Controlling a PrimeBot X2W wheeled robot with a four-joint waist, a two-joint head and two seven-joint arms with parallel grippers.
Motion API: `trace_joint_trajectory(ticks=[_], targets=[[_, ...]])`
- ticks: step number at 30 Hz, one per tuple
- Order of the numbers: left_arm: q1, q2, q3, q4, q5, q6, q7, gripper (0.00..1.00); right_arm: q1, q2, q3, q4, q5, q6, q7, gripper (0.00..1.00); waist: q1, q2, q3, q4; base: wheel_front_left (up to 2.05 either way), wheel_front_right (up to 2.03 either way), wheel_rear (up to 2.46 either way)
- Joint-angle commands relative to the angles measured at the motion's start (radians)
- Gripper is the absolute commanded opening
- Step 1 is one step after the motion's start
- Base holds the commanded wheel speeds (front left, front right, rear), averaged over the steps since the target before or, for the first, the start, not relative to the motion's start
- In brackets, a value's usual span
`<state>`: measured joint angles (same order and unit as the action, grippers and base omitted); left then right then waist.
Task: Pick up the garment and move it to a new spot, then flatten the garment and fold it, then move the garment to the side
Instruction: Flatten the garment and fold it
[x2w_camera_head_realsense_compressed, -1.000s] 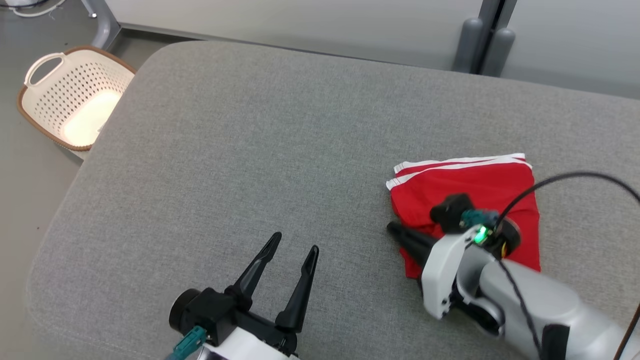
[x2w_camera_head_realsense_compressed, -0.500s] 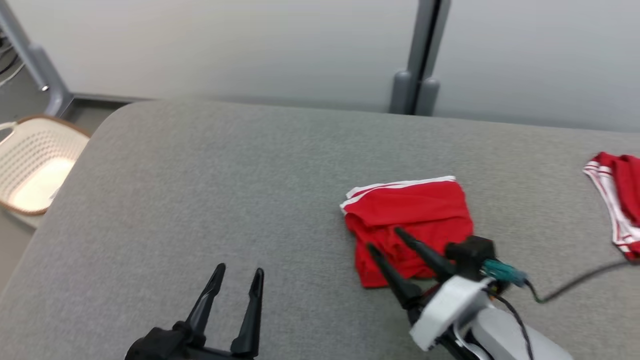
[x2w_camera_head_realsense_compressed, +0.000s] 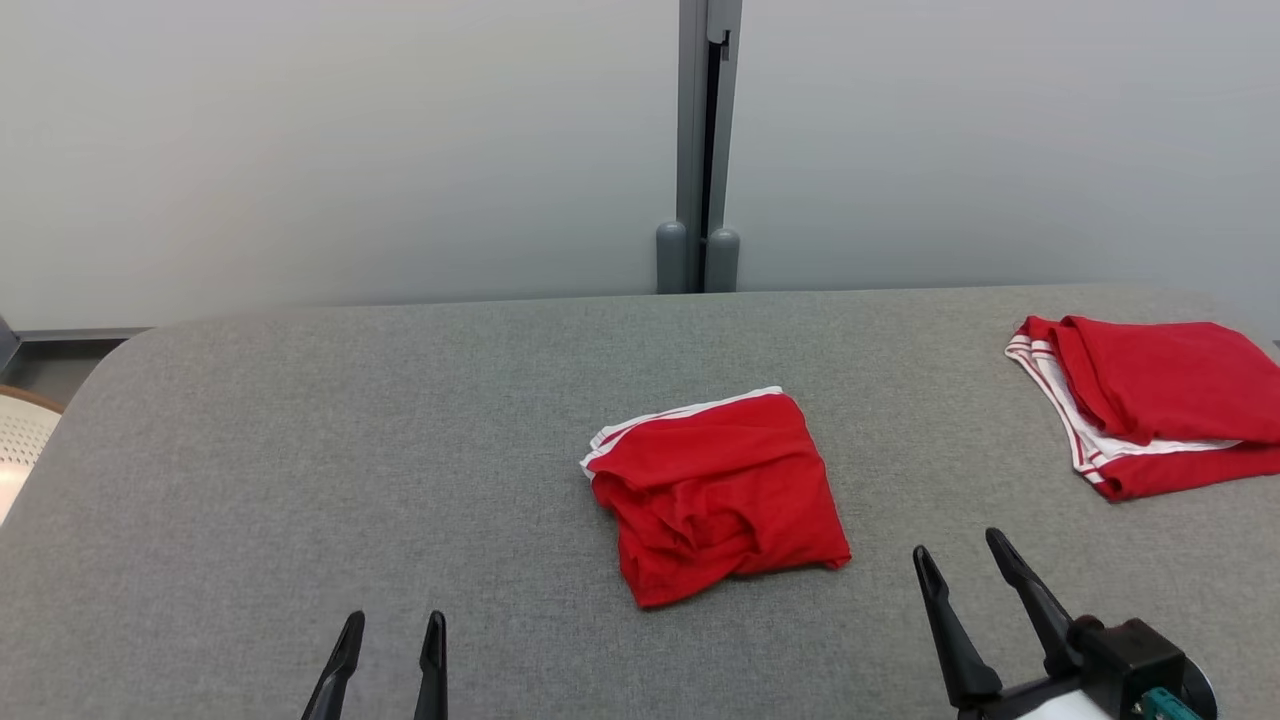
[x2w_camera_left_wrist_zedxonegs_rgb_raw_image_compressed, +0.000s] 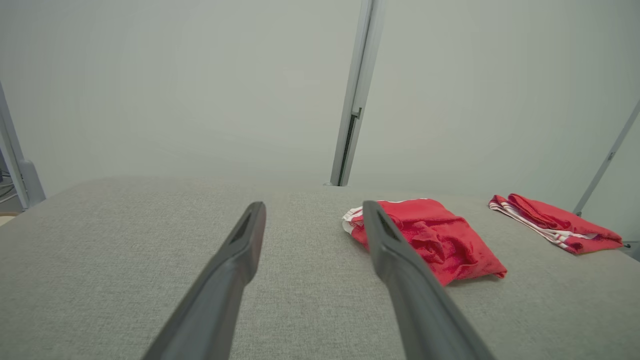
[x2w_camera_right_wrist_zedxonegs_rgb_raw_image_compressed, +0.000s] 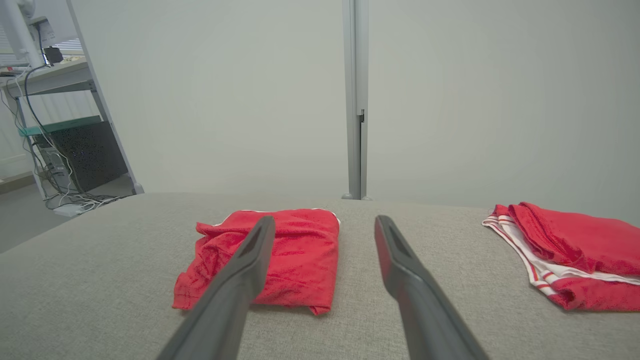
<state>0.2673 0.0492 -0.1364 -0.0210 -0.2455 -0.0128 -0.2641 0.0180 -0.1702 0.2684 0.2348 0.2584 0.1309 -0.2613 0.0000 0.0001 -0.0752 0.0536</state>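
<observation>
The grey cushioned table (x2w_camera_head_realsense_compressed: 300, 450) carries a folded red garment with white trim (x2w_camera_head_realsense_compressed: 715, 495) near its middle. It lies free, ahead and to the left of the right gripper (x2w_camera_head_realsense_compressed: 955, 545), and ahead and to the right of the left gripper (x2w_camera_head_realsense_compressed: 395, 620). A second red garment (x2w_camera_head_realsense_compressed: 1150, 400) lies at the far right. Both grippers sit low at the near edge, pointing forward, fingers spread apart and empty.
</observation>
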Motion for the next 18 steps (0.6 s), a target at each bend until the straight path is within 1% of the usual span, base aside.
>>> trace_joint_trajectory(ticks=[1, 5, 9, 15, 18], targets=[[0.011, 0.003, 0.005, 0.004, 0.012, 0.001, 0.000, 1.00, 0.017, 0.001, -0.008, -0.005, -0.010, 0.000, -0.005, 1.00, 0.0000, -0.0001, -0.014, -0.011, 0.00, 0.00, 0.00], [0.043, 0.003, 0.002, 0.027, 0.048, -0.002, 0.000, 1.00, 0.076, 0.025, -0.054, -0.015, -0.035, 0.000, -0.005, 1.00, 0.0000, -0.0001, -0.034, -0.017, 0.00, 0.00, 0.00], [0.064, 0.003, -0.001, 0.030, 0.055, 0.011, 0.000, 1.00, 0.111, 0.046, -0.074, -0.025, -0.043, 0.000, -0.005, 1.00, 0.0000, -0.0001, -0.048, -0.023, 0.00, 0.00, 0.00], [0.059, 0.003, -0.012, 0.031, 0.074, 0.008, 0.000, 1.00, 0.117, 0.055, -0.060, -0.028, -0.046, 0.000, -0.005, 1.00, 0.0000, -0.0001, -0.052, -0.025, 0.00, 0.00, 0.00], [0.048, 0.003, -0.017, 0.029, 0.082, 0.001, 0.000, 1.00, 0.101, 0.055, -0.017, -0.002, -0.028, 0.000, -0.005, 1.00, 0.0000, -0.0001, -0.044, -0.014, 0.00, 0.00, 0.00]])
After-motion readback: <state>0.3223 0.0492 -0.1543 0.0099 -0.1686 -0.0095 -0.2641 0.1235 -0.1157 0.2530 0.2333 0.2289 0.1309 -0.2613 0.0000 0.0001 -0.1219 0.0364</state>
